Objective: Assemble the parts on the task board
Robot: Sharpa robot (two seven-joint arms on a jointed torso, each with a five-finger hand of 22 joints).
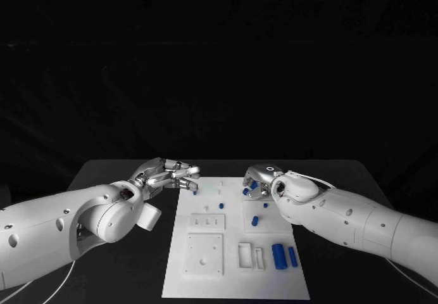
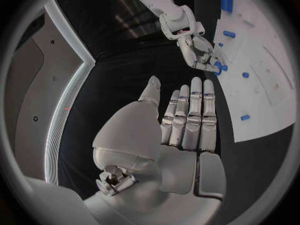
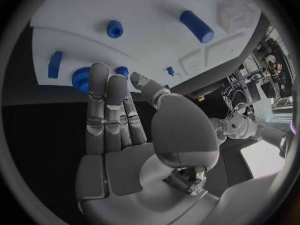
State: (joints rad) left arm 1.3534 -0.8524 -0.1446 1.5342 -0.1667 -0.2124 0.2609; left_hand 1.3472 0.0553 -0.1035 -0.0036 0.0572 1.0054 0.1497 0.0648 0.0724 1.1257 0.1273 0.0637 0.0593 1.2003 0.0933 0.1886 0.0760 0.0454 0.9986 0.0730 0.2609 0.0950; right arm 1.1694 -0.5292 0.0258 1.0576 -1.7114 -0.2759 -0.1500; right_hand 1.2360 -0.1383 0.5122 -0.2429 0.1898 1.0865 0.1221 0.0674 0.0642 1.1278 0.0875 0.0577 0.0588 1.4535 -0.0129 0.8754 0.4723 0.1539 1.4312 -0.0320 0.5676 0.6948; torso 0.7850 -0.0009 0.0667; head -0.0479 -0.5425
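The white task board (image 1: 237,278) lies in the middle of the black table. Several blue parts sit on it: two cylinders (image 1: 285,256) near the front right, a short one (image 1: 256,221) and a small peg (image 1: 221,206). My right hand (image 1: 260,180) hovers over the board's far right area, fingers stretched out, their tips touching a round blue part (image 3: 81,79); a smaller blue part (image 3: 122,71) lies by the thumb. Nothing is gripped. My left hand (image 1: 169,174) is beside the board's far left corner, its fingers (image 2: 190,115) straight and holding nothing.
White raised fixtures and recessed plates (image 1: 206,253) occupy the board's left and front half. More blue parts (image 3: 197,26) lie further along the board. Bare black table (image 1: 119,171) surrounds the board on both sides.
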